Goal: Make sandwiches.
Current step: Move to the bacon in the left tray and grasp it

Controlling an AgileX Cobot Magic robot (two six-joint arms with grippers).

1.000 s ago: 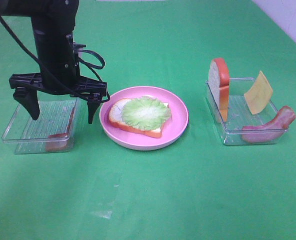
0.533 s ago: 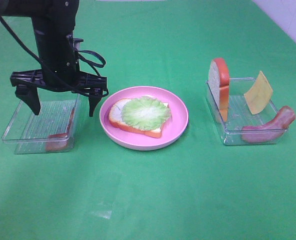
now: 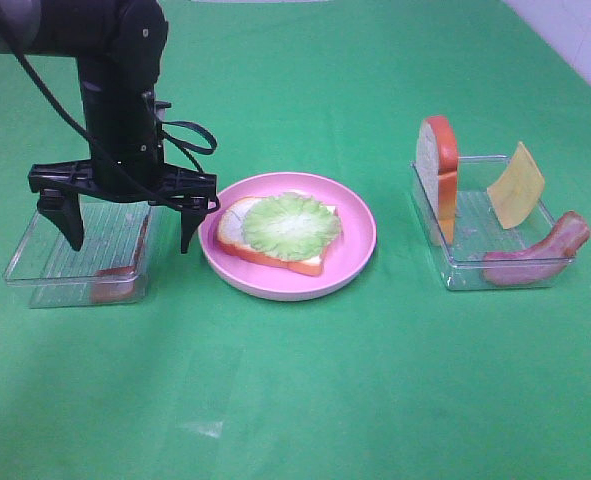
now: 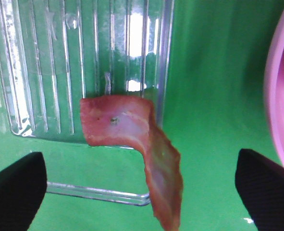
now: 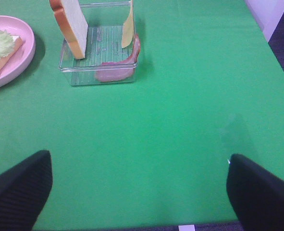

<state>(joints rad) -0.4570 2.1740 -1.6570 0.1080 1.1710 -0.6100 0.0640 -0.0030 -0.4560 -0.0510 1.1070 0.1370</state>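
On the pink plate (image 3: 360, 235) lies a white bread slice (image 3: 233, 232) with orange-brown crust, topped by a green lettuce leaf (image 3: 291, 224). My left gripper (image 3: 131, 243) hangs open over the left clear tray (image 3: 45, 262), one finger on each side of its right wall. A reddish-brown bacon strip (image 3: 117, 277) lies at that tray's near corner. The left wrist view shows this bacon strip (image 4: 132, 134) draped over the tray's wall, between the open left gripper's (image 4: 141, 190) fingertips and untouched. My right gripper (image 5: 141, 190) is open above bare green cloth, holding nothing, and is out of the exterior view.
The right clear tray (image 3: 455, 270) holds an upright bread slice (image 3: 438, 175), a yellow cheese square (image 3: 516, 185) leaning on its right wall, and a bacon strip (image 3: 535, 258). The pink plate's rim (image 4: 278, 96) lies close beside the left tray. Green cloth covers the table.
The left gripper rose slightly, then came down lower over the left tray and shifted a little to the right, still open. The food has not moved.
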